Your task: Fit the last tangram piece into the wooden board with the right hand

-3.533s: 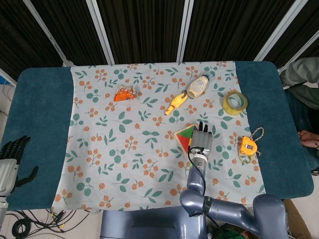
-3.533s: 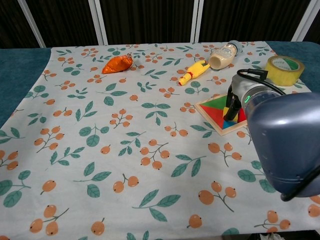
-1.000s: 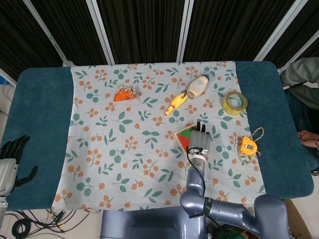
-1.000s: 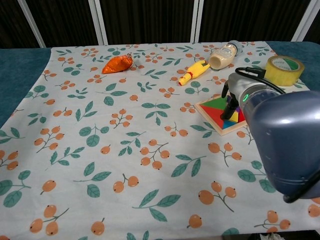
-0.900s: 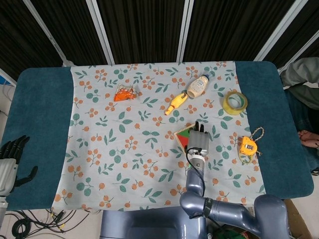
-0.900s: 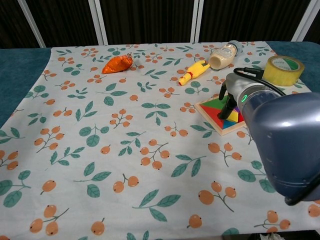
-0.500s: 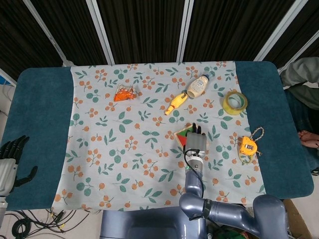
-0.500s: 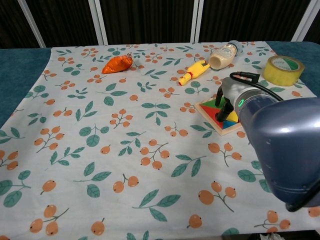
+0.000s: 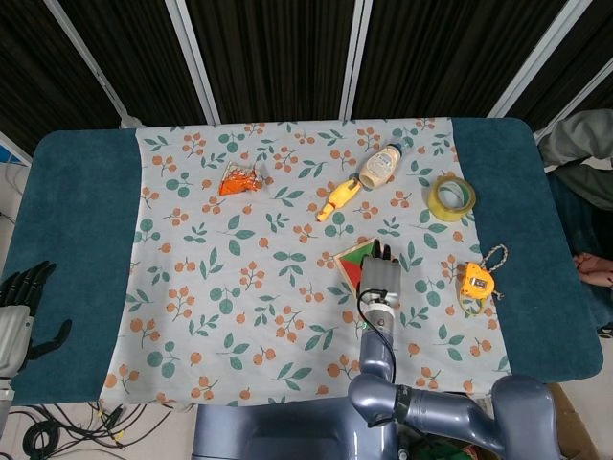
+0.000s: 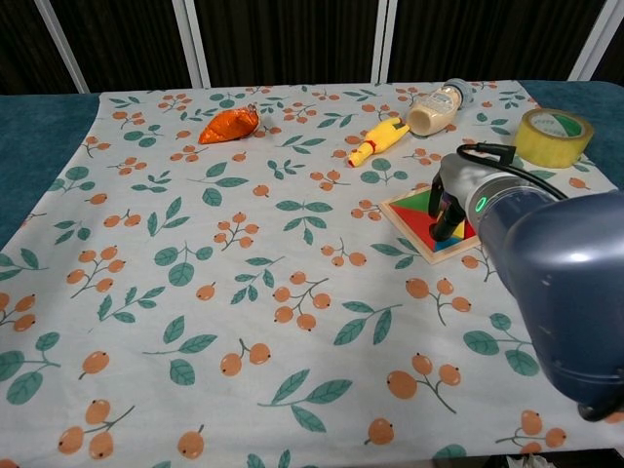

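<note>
Seating step: right hand (image 9: 377, 279) w/ fingers down on wooden board (image 10: 417, 216), grip unclear; next, press piece flush.

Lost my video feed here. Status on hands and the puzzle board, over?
Right hand fingers down on square wooden tangram board; grip unclear. Left hand idle off the cloth, holding nothing. Right hand partly blocking the board.

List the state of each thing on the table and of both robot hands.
wooden board: flat on the cloth, coloured pieces inside.
right robot hand: over the board, fingers on the pieces.
left robot hand: off the cloth, fingers apart, holding nothing.
sauce bottle: lying down.
tape roll: lying flat.
tape measure: lying flat.
</note>
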{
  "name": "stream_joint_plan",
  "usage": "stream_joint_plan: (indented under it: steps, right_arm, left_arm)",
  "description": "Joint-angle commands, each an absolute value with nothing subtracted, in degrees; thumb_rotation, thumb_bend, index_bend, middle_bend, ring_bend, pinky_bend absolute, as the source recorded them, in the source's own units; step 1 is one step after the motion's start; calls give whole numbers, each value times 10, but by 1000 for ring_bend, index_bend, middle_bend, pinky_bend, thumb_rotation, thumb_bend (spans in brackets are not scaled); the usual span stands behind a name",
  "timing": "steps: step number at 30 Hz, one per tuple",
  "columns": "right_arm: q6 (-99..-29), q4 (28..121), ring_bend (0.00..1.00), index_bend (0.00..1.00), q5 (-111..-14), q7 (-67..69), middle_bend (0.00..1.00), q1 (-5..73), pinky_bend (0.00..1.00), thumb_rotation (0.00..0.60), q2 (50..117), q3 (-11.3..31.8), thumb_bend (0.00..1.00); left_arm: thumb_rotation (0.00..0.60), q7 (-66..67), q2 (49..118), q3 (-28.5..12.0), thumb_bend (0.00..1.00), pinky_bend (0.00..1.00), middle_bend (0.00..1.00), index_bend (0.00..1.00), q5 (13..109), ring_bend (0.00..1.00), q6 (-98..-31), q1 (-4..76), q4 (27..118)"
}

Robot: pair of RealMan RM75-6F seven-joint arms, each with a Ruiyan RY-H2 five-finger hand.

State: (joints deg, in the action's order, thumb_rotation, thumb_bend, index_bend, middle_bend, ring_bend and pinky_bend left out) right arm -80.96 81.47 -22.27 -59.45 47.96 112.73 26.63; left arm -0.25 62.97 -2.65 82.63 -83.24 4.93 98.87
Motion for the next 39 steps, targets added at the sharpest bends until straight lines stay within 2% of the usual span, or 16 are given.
stream_joint_plan:
  steps: [1,17,20,22,24,29,33,39]
  right_arm:
    - [-810,816,0,402,-222,-595,0,478,236,600,1125,265,395]
    - [-810,832,0,437,-223,-582,0,464,236,600,1108,261,395]
    - [-813,844,0,321,-233,-569,0,462,235,600,1102,266,321]
    - [-820,862,0,201,-246,-561,0,460,235,600,1092,269,239]
    - [-830,885,0,134,-260,-556,0,455,235,600,1078,270,207]
    - [-867,980,0,82,-315,-549,0,426,235,600,1012,253,168]
    - [-883,1062,0,80,-394,-507,0,381,235,600,934,216,166]
    - [-825,1123,0,76,-507,-348,0,298,235,600,807,153,166]
  left_arm:
    - [600,-3,630,-27,352,5,29,0,826,38,-833,49,989]
    - [600,1,630,-28,352,5,29,0,825,38,-833,50,989]
    - [600,1,631,-28,352,5,29,0,826,38,-834,50,988]
    - [600,1,631,-29,352,4,29,0,825,38,-834,50,987]
    - [600,1,631,-29,352,4,29,0,825,38,-834,50,986]
    - [600,3,631,-29,352,3,29,0,827,38,-835,50,986]
    - [600,5,632,-28,351,1,28,0,832,38,-838,50,986]
    - [600,16,633,-28,352,1,28,0,838,37,-844,50,988]
